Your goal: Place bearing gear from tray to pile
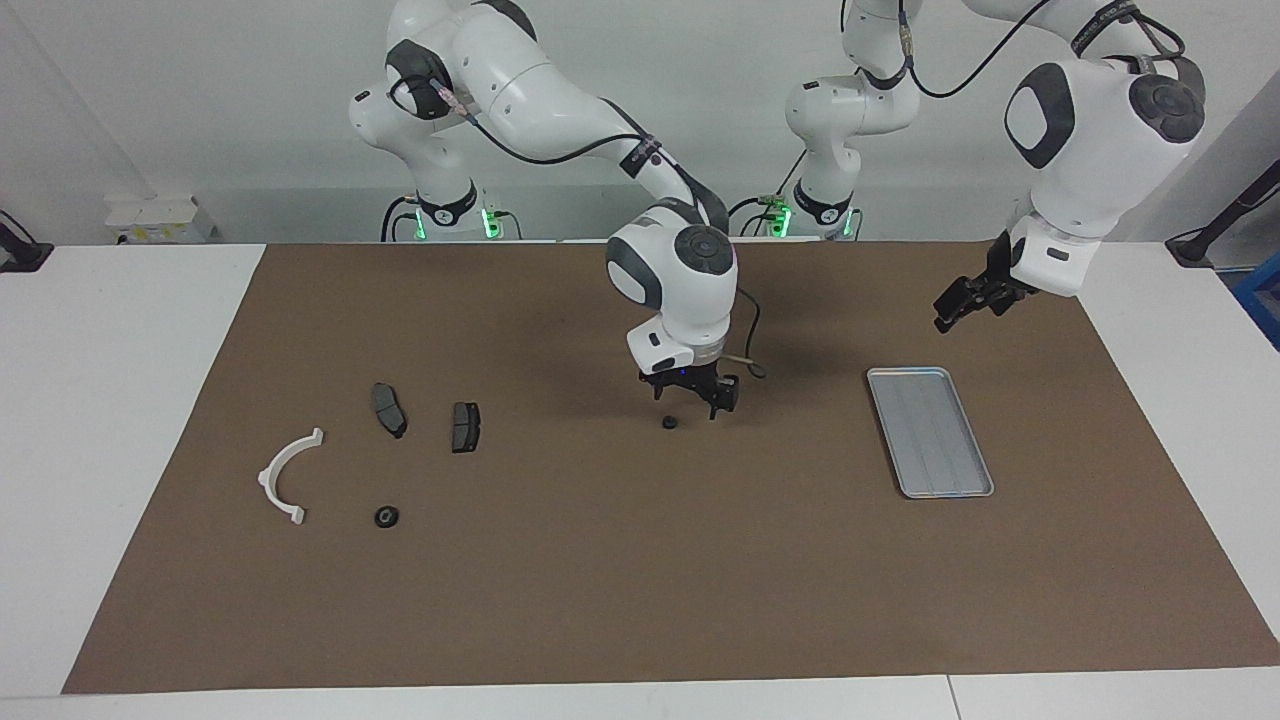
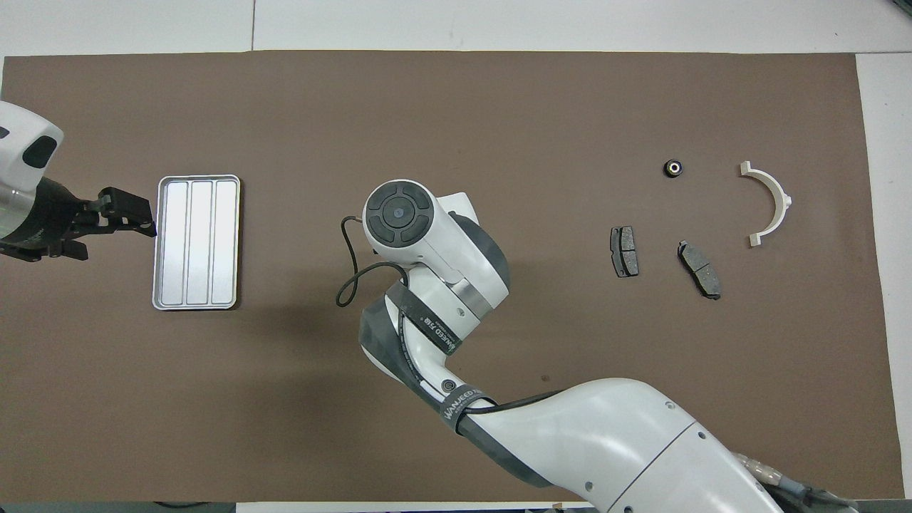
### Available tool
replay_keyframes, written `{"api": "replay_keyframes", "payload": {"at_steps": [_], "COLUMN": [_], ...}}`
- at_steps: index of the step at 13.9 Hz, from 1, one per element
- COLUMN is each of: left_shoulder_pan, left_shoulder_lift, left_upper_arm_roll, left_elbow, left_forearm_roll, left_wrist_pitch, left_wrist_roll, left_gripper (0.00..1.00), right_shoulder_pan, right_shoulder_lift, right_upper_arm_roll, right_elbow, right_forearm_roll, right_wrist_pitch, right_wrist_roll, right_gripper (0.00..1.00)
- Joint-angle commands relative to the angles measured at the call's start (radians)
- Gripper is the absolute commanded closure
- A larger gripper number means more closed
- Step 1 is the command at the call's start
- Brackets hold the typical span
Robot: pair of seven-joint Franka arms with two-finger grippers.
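Brown matting covers nearly the whole white table (image 1: 120, 420). Largest on it is the tray (image 1: 930, 432), right of centre in the facing view and bare. The right gripper (image 1: 690, 398) hangs low at mid-frame with its fingers spread and nothing between them, just above the small dark bearing gear (image 1: 669, 422), which lies on the mat rather than in the tray. The left gripper (image 1: 962, 303) waits in the upper right of that view, beyond the tray's far end, also spread and empty. At lower left sits the pile: the white bracket (image 1: 287, 474), two brake pads (image 1: 427, 417) and another small dark ring (image 1: 386, 516). The gear is tiny; a slightly off-centre descent could nudge it aside, or the fingertips could close above it.
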Motion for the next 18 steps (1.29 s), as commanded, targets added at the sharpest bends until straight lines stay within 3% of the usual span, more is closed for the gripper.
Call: {"api": "replay_keyframes", "payload": {"at_steps": [1,5,9,15,18], "left_shoulder_pan": [0.019,0.019,0.019,0.011,0.011], "left_shoulder_lift": [-0.036,-0.021,-0.030,-0.033,-0.030], "left_upper_arm_roll": [-0.010,-0.010,-0.005,-0.008,-0.008], "left_elbow": [0.002,0.135,0.123,0.117,0.122], "left_forearm_roll": [0.001,0.002,0.001,0.001,0.001], "left_wrist_pitch": [-0.047,-0.158,-0.140,-0.141,-0.147], "left_wrist_roll": [0.057,0.062,0.076,0.079,0.123], "left_gripper": [0.00,0.00,0.00,0.00,0.00], "right_shoulder_pan": [-0.032,-0.019,-0.026,-0.021,-0.021], "right_shoulder_lift": [0.004,0.013,0.013,0.013,0.012], "right_upper_arm_roll": [0.011,0.011,0.011,0.011,0.012], "right_elbow": [-0.047,-0.054,-0.069,-0.101,-0.101], "right_forearm_roll": [-0.021,-0.020,-0.024,-0.024,-0.024], "right_wrist_pitch": [0.078,0.078,0.089,0.121,0.112], "right_wrist_roll": [0.000,0.002,-0.006,-0.006,-0.007], "right_gripper": [0.00,0.00,0.01,0.15,0.32]}}
